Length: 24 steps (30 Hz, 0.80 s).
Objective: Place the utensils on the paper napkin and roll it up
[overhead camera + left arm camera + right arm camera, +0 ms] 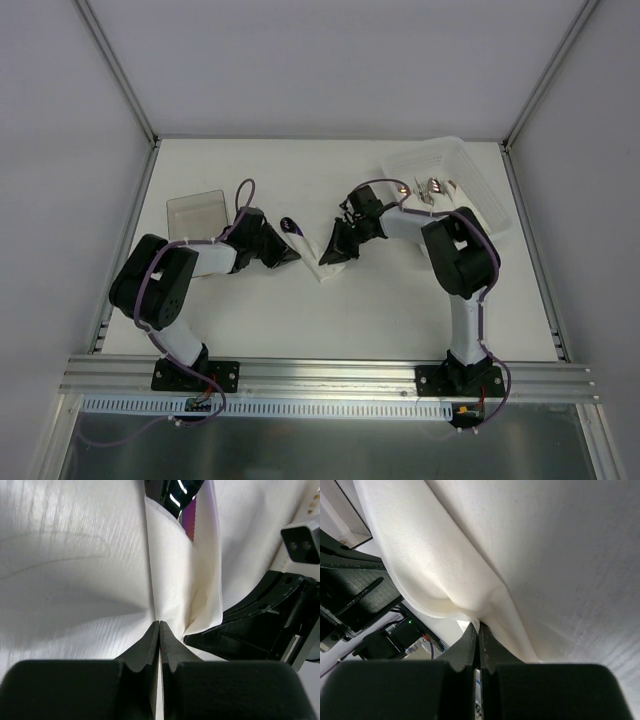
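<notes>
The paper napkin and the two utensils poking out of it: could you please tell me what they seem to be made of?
The paper napkin: thin matte white paper, judging by its fine grain and soft creases. The black utensil: glossy, with sharp highlights; coated metal or plastic, I cannot tell. The purple utensil: iridescent sheen, probably coated metal.

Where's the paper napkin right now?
In the top view the paper napkin sits mid-table between the two arms. It is pinched by the left gripper and the right gripper, and the utensils poke out of its far-left end.
</notes>
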{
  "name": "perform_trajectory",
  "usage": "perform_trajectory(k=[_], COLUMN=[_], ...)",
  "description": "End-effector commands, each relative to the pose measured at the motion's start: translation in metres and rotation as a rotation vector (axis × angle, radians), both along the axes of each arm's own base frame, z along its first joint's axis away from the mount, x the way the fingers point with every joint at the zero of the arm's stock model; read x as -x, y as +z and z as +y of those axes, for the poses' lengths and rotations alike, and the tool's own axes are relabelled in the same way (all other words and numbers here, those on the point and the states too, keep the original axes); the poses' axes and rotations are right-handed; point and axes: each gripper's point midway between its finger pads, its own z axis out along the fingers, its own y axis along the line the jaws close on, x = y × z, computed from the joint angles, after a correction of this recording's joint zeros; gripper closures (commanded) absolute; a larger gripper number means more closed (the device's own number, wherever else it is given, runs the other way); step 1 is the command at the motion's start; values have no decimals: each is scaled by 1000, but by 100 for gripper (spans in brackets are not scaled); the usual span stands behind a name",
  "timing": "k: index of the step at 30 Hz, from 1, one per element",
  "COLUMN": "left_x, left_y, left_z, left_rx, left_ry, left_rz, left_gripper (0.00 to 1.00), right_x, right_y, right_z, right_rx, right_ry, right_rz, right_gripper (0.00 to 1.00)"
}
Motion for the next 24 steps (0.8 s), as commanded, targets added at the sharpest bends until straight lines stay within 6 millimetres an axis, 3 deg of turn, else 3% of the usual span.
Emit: perform_trajectory(k=[1, 15, 24], left_x=[-21, -47, -56], left_y=[14, 30, 13], left_z=[-7, -22, -31], left_rx=[82, 180, 186], left_ry=[35, 31, 30], left_rz=[-94, -222, -180], left_gripper=[100, 100, 100], right_x=[5, -1, -3], right_y=[-51, -47, -47], right_z=[-50, -69, -71], right_rx=[234, 263, 261], right_ry=[-59, 0, 26], right_rz=[47, 3, -7], right_gripper=[100, 100, 100])
